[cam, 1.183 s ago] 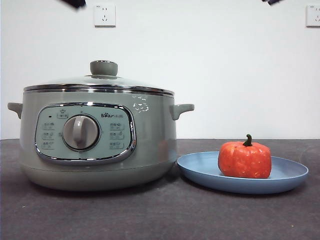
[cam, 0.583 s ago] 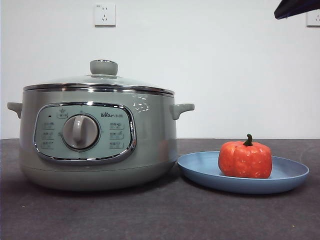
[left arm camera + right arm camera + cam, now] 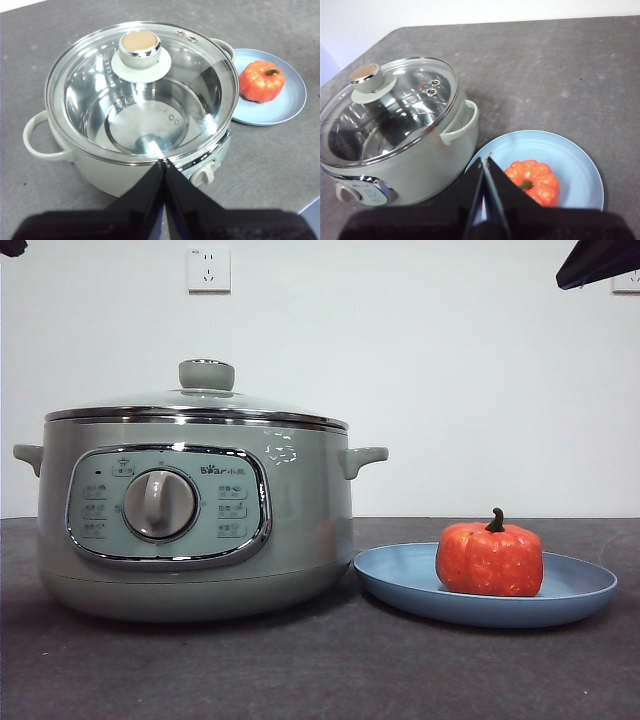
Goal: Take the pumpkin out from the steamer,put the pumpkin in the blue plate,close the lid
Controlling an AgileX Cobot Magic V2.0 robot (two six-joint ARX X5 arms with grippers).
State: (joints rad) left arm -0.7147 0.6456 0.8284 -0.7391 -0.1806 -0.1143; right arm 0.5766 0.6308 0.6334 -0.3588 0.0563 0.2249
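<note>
Pumpkin resting upright on the blue plate, its dark green stem pointing up, set near the middle of the plate. Blue plate lying flat on the dark grey table, just beside the steamer's base, its rim close under one side handle. Steamer standing on the table with its button panel and grey dial facing the front camera. Lid seated level on the steamer's chrome rim, knob uppermost; through the glass the left wrist view shows a bare metal interior. Left claw poised above the near edge of the steamer, over the lid's rim, its two black jaws pressed together and gripping nothing. Right claw poised above the gap between the steamer and the plate, over the plate's edge beside the pumpkin, its jaws likewise pressed together and empty. Both arms appear in the front view only as dark tips at the upper corners.
</note>
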